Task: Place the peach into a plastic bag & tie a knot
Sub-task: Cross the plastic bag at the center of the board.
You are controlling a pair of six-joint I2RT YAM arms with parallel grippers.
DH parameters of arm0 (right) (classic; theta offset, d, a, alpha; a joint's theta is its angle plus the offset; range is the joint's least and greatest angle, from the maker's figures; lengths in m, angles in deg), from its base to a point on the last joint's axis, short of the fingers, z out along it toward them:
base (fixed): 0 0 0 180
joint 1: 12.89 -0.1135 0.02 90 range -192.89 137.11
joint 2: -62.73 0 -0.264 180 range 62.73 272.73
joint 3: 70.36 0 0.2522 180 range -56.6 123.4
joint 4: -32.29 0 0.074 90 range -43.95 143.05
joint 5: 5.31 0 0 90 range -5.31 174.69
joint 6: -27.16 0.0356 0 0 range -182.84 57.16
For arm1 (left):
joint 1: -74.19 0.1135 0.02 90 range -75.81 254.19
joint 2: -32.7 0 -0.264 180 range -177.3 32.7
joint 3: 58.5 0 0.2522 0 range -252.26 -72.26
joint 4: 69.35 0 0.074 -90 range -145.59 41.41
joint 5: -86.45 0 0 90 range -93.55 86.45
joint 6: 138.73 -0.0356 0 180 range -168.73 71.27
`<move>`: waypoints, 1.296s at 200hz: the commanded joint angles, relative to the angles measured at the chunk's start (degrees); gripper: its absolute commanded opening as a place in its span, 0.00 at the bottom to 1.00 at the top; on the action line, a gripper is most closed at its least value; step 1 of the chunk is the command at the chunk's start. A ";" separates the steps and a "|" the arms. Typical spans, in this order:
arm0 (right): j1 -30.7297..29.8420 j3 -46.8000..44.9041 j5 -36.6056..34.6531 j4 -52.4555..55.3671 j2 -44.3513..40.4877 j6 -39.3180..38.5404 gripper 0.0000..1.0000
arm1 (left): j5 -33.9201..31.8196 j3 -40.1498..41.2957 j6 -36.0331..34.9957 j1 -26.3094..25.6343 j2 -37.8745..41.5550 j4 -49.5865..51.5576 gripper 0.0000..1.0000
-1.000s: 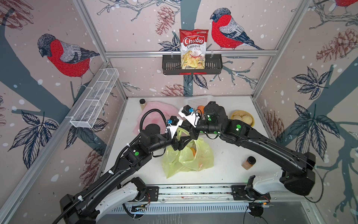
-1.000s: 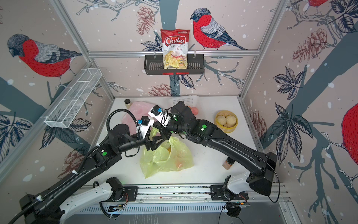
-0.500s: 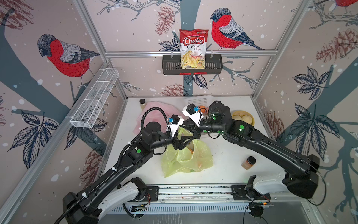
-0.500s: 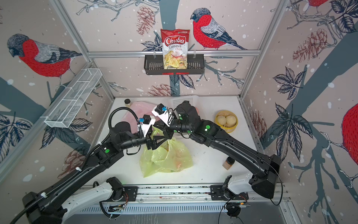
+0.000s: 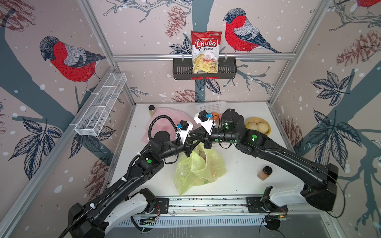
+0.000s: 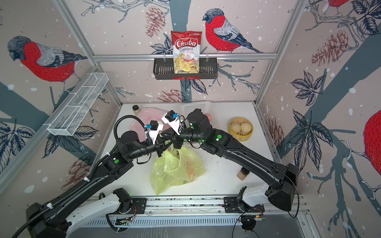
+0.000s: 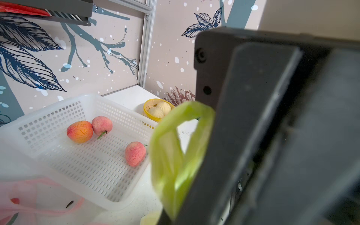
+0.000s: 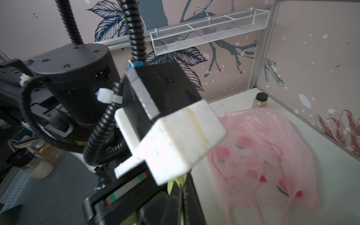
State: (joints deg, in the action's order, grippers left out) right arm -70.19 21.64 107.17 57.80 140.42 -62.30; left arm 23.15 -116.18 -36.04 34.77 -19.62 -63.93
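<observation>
A yellow-green plastic bag (image 5: pixel 198 171) lies mid-table in both top views, with orange-red fruit showing through its folds (image 6: pixel 191 172). Both grippers meet just above its mouth. My right gripper (image 8: pixel 181 196) is shut on a thin green strip of the bag's handle. My left gripper (image 7: pixel 168 216) is shut on the other handle, whose green loop (image 7: pixel 175 155) stands up in front of its camera. In a top view the left gripper (image 5: pixel 193 145) and right gripper (image 5: pixel 193 136) cross closely. Three peaches (image 7: pixel 79 131) (image 7: pixel 102 124) (image 7: pixel 135 153) lie in the white basket (image 7: pixel 58 109).
A pink bag (image 5: pixel 165 119) lies at the back left beside a small bottle (image 5: pixel 152 110). At the right stands a yellow steamer with buns (image 5: pixel 257 127), and nearer the front a spice jar (image 5: pixel 265 173). Chips (image 5: pixel 206 51) sit in a wall shelf. A wire shelf (image 5: pixel 101 105) hangs on the left wall.
My left gripper's jaws have gone from open to shut on a bag handle. Both grippers have shifted slightly, and the right one keeps its hold on the green strip.
</observation>
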 commanded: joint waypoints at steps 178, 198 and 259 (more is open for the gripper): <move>6.74 0.20 -4.24 2.44 -2.87 7.64 0.00 | 0.53 -1.97 -1.74 0.04 -1.85 -0.79 0.00; 6.77 -1.50 -5.17 -0.13 -5.47 7.64 0.00 | -1.73 -1.16 -1.48 0.06 -1.23 0.20 0.01; 6.81 -3.69 -7.10 -2.17 -10.68 6.90 0.00 | -4.15 2.90 0.72 0.22 1.08 -0.13 0.19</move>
State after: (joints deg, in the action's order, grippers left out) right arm -63.20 18.43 100.32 58.65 130.67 -54.41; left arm 20.11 -114.00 -36.57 34.82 -18.87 -63.73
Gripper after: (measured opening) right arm 0.049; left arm 0.164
